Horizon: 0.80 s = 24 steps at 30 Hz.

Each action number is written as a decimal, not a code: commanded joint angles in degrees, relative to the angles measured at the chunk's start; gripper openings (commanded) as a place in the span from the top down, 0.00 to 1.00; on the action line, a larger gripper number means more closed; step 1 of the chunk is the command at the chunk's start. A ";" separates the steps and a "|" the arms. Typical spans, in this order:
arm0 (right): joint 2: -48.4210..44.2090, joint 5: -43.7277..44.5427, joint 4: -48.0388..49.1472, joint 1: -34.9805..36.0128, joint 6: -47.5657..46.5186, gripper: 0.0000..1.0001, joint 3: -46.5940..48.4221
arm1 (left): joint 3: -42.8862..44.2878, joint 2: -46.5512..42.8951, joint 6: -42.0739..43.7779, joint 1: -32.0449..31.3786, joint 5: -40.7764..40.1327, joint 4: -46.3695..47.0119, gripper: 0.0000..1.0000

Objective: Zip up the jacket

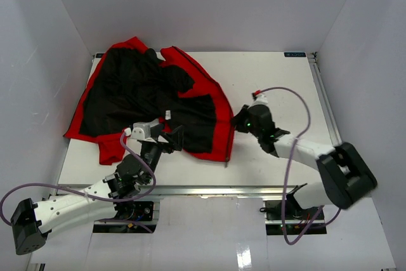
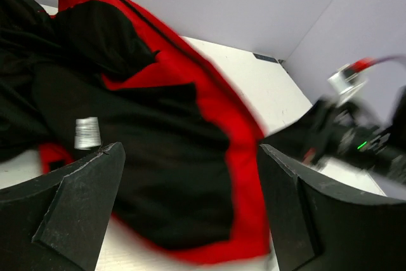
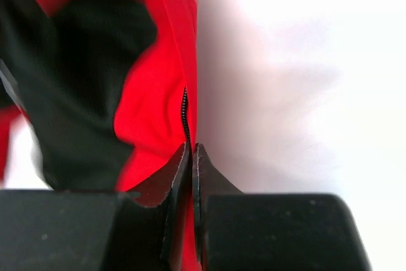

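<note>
The red jacket [image 1: 203,96] lies open on the table at the left and middle, its black lining [image 1: 133,99] facing up. My right gripper [image 1: 240,122] is at the jacket's right front edge. In the right wrist view it [image 3: 191,147] is shut on that red edge [image 3: 166,103], right at the dark zipper teeth [image 3: 186,115]. My left gripper [image 1: 172,139] is open and empty over the jacket's lower part. In the left wrist view its fingers [image 2: 95,182] straddle black lining [image 2: 171,176] and the red hem [image 2: 244,157].
The white table [image 1: 279,87] is walled in by grey panels at the back and both sides. A metal rail [image 1: 209,190] runs along the near edge. The right arm's purple cable [image 1: 298,103] loops above the table's right part.
</note>
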 commanded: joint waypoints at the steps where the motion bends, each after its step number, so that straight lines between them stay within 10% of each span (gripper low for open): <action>1: -18.72 16.71 -16.92 -8.14 -5.74 0.92 0.45 | 2.04 3.38 1.96 -0.23 3.06 1.72 0.05; 6: -31.29 13.24 -21.84 -20.34 -9.77 0.92 -0.43 | 4.52 8.51 1.04 -0.14 3.04 -0.36 0.05; 24: -29.66 17.20 -32.80 -41.77 -5.93 0.92 13.81 | 13.63 27.66 -15.40 19.39 12.93 -18.34 0.04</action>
